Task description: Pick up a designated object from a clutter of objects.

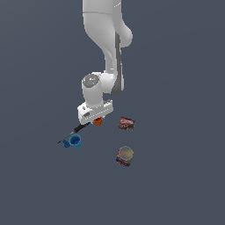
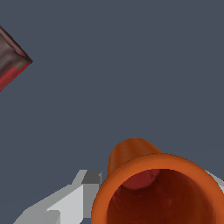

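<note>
The orange cup fills the near part of the wrist view, hollow top facing the camera. It sits between my gripper's two grey fingers, which press on its sides. In the exterior view the orange cup shows just under the white hand of the gripper, partly hidden by it. The gripper is shut on the cup. Whether the cup is off the floor cannot be told.
A black-handled screwdriver and a blue cup lie towards the exterior view's left of the hand. A dark red flat packet lies to its right. Nearer the camera stands a round-lidded multicoloured container.
</note>
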`<state>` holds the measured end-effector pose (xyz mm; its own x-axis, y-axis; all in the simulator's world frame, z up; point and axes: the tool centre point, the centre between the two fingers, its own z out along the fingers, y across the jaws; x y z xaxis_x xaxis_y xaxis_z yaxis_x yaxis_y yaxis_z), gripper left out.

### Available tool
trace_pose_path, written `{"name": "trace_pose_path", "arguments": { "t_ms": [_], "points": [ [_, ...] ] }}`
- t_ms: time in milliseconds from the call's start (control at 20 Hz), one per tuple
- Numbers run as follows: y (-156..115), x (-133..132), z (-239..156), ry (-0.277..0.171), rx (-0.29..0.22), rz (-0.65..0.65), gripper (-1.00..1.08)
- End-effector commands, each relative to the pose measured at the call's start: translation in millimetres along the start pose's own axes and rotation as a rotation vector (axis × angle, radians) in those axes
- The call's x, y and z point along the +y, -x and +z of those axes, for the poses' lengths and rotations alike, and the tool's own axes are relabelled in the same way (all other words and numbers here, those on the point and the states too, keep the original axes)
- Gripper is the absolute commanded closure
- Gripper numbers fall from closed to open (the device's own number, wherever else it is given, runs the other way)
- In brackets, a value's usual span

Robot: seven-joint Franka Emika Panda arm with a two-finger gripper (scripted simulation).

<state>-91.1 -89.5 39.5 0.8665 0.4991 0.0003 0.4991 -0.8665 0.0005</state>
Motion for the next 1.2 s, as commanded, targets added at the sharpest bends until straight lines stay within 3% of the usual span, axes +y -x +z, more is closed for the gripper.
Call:
{"name": "trace_pose_path", "arguments": {
  "t_ms": [0, 550, 1150],
  "points": [
    [-0.9, -0.7, -2.7, 0.001, 0.001, 0.000, 1.08],
    [-12.6, -17.0, -47.4, 0.001, 0.001, 0.000, 1.08],
    [-38.8, -51.9, -148.0, 0.003, -0.002, 0.000, 1.08]
  ]
}}
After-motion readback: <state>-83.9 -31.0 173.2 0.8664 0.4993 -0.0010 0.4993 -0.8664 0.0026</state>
